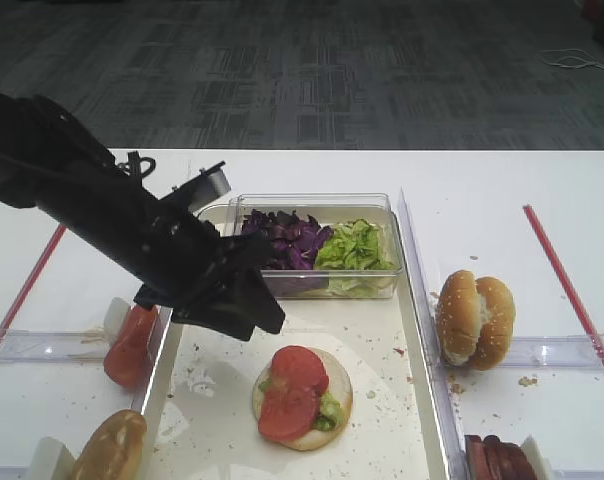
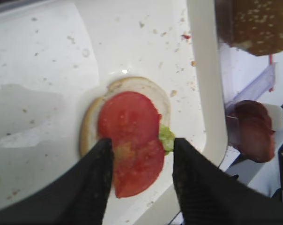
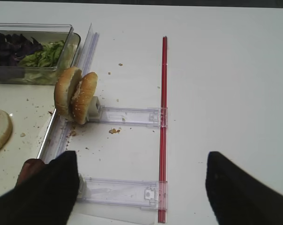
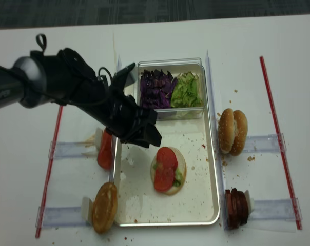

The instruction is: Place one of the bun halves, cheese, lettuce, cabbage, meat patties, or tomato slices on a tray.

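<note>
While the left gripper [image 2: 140, 180] is held above the tray [image 1: 410, 400] with its jaws spread and nothing between them, two tomato slices [image 1: 292, 391] are seen lying on a bun half [image 1: 334, 412] near the tray's front edge. The right gripper [image 3: 141, 187] is also spread wide.

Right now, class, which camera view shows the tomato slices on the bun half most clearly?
The left wrist view: the tomato slices are in the middle of the frame, seen between the left tool's open fingers, overlapping on the bun half. The realsense and exterior high views show them smaller. The right wrist view catches only a sliver at its left edge.
</note>
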{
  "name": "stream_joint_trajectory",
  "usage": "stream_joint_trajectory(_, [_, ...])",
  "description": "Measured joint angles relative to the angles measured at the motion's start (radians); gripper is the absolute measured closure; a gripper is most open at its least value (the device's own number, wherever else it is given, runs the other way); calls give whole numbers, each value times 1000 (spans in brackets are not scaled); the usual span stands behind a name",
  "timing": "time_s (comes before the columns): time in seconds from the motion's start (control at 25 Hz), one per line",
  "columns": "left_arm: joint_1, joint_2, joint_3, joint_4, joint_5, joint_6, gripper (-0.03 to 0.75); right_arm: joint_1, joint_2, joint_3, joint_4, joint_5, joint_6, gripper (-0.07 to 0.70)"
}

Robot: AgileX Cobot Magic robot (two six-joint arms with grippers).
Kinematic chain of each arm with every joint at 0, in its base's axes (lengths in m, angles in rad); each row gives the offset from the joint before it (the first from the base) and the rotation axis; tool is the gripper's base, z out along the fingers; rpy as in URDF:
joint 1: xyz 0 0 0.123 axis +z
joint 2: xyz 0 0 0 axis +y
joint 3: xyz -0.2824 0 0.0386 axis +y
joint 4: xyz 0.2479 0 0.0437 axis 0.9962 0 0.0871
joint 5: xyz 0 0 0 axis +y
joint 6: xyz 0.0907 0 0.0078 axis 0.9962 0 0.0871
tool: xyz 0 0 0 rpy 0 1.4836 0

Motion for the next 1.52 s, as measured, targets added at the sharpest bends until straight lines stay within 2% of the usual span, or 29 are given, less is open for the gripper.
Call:
stream_joint_trajectory(0.28, [0,-186,0,8,53,-6,398,0,0,0,0,0,-2,41])
stream_joint_trajectory(0.44, [0,-229,0,70,62,-25,398,0,0,0,0,0,-2,41])
stream_joint_trajectory(0.56, [0,-230,0,211,51,-92,399,0,0,0,0,0,-2,41])
stream_joint_trajectory(0.72, [0,-230,0,475,3,-255,398,0,0,0,0,0,-2,41])
stream_joint_trajectory(0.84, [0,-230,0,654,-6,-381,391,0,0,0,0,0,-2,41])
stream_joint_trajectory(1.0, [0,-230,0,768,-13,-472,329,0,0,0,0,0,-2,41])
stream_joint_trajectory(1.32, [0,-230,0,788,-60,-535,140,0,0,0,0,0,-2,41])
stream_joint_trajectory(1.52, [2,-230,0,870,-82,-599,114,0,0,0,0,0,-2,41])
